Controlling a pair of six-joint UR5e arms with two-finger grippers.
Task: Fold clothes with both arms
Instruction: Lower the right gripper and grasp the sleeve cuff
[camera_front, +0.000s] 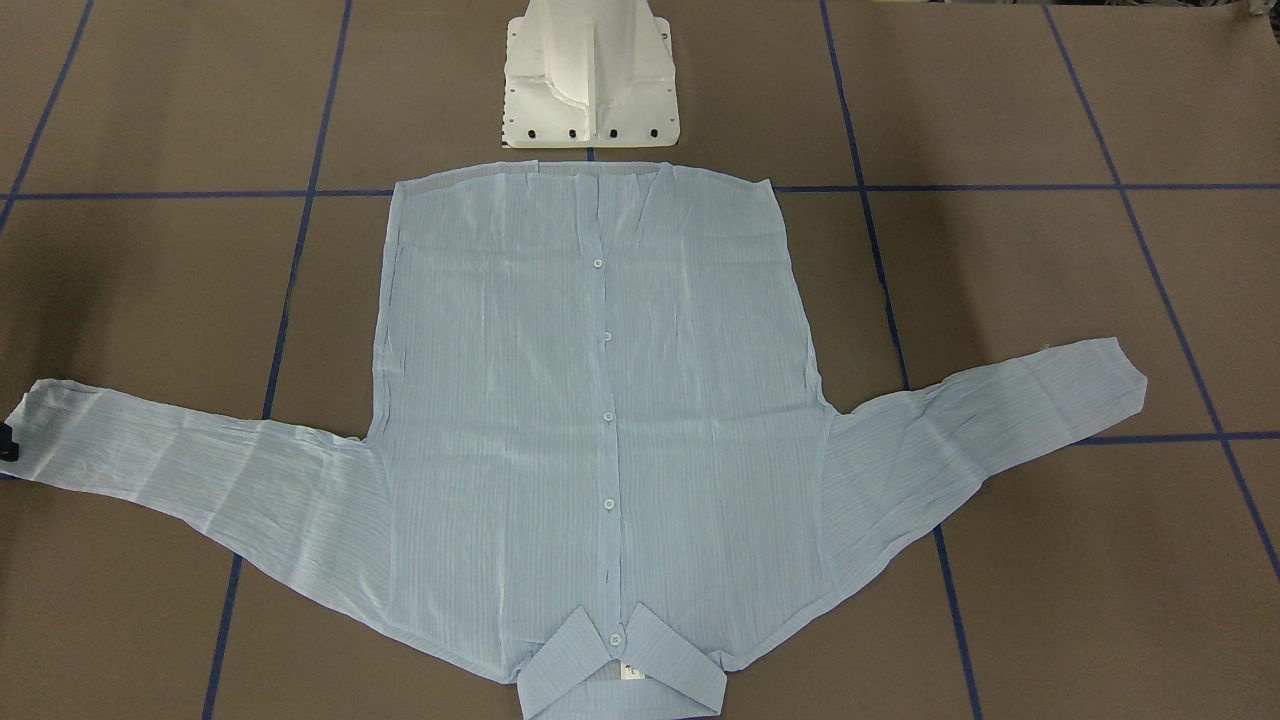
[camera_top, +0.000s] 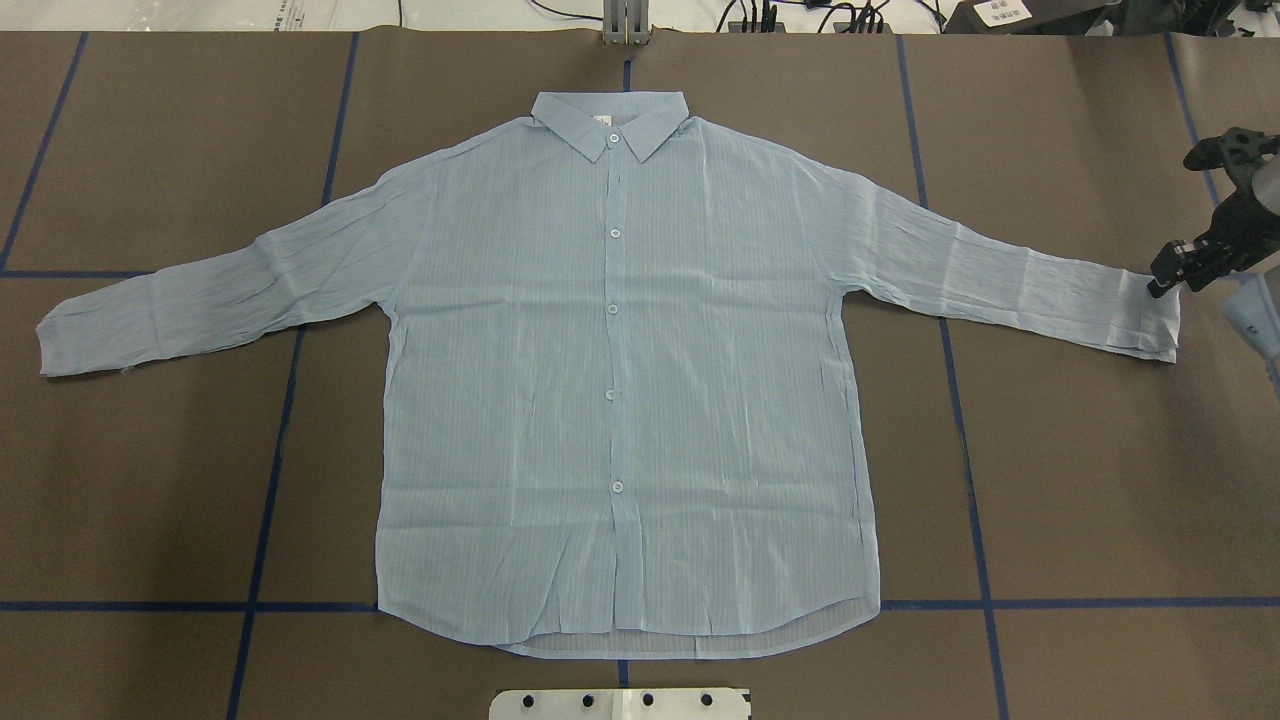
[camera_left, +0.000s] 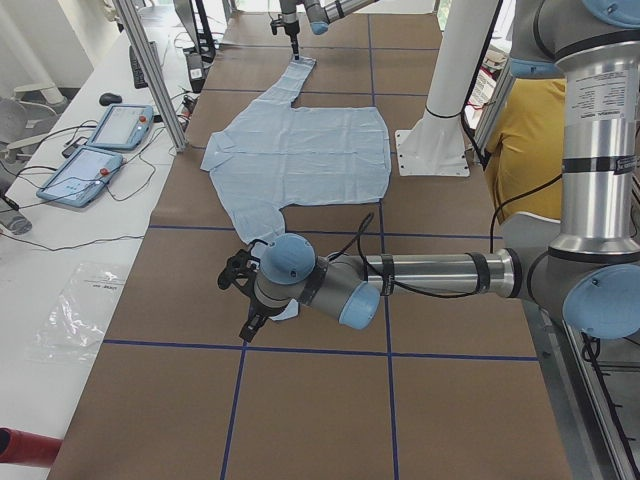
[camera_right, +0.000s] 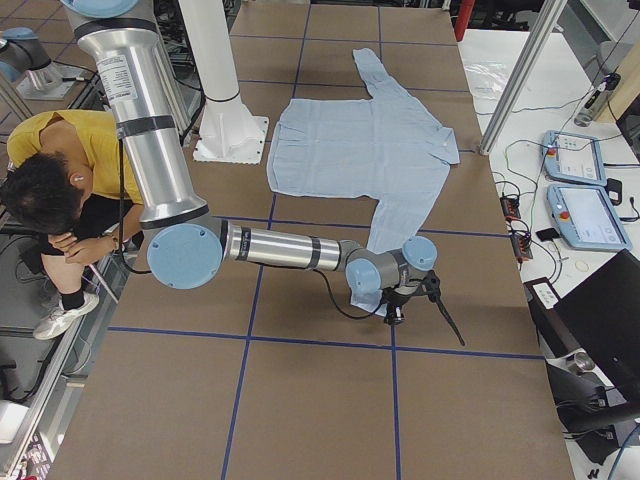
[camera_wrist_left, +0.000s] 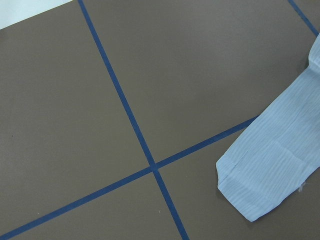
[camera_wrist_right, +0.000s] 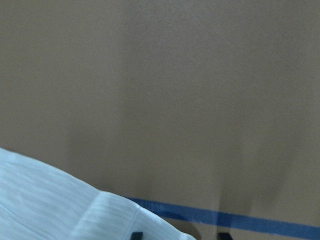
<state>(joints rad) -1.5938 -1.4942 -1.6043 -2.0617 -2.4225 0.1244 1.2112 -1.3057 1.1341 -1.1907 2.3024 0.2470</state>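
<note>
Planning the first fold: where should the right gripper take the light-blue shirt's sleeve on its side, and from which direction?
Probably the cuff of that sleeve on the thin light-blue pinstriped button-up shirt, approached from beyond its outer end. The sleeve lies flat, stretched outward on the brown table, so the cuff's free edge faces the black two-finger right gripper, closing right there.

One shirt is on the desk, with two sleeves, one collar, one white label and five white buttons showing. There are two arms, the left arm and the right arm, with one left gripper and one right gripper. Also one white pedestal base, two teach pendants and one person.
</note>
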